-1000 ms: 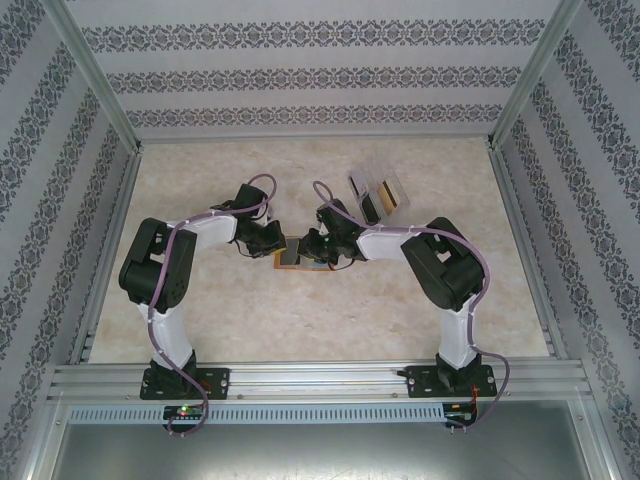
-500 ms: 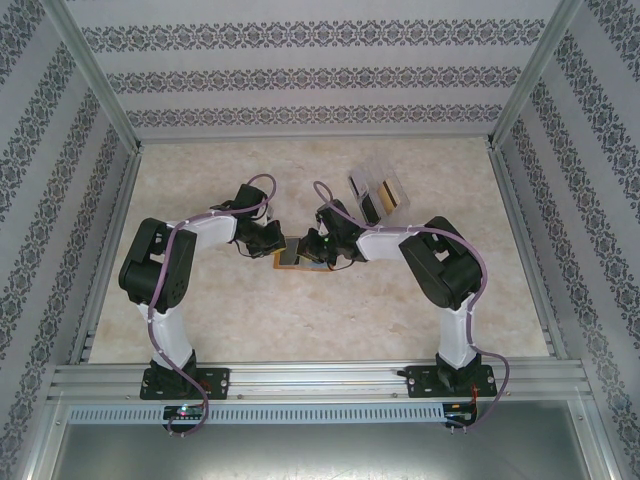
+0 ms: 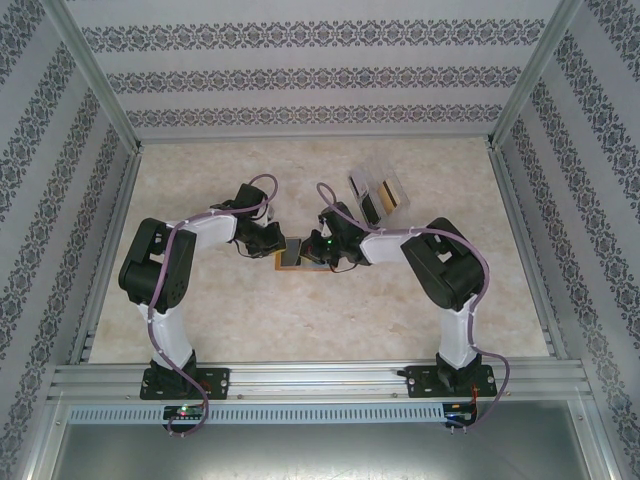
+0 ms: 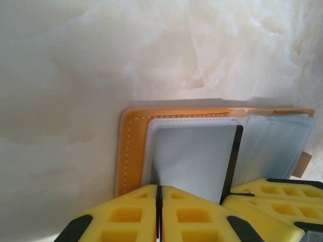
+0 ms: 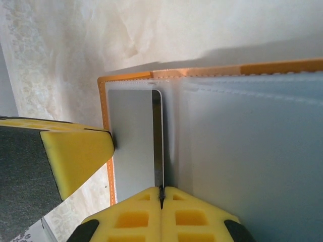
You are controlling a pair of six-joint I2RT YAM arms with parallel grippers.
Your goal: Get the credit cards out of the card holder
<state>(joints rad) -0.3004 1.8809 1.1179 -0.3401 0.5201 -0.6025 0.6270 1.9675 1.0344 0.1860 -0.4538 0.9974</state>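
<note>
- Nearest me, the left gripper [image 4: 159, 194] comes at the card holder [image 4: 132, 151] from its left. Its yellow pads are pressed flat together at the holder's near edge, and I cannot tell whether anything is nipped between them.
- The right gripper [image 5: 161, 194] reaches in from the holder's right with its jaws closed just as tight. The dark edge of a card [image 5: 158, 136] runs straight into the seam between its pads.
- The holder lies open and flat on the marble-look table [image 3: 200, 330], between the two grippers, with its grey-blue pockets facing up inside an orange border.
- The card sits in the holder's end pocket, on the left gripper's side.
- Beyond the holder, off to its right, a clear plastic box [image 3: 375, 195] stands well apart.
</note>
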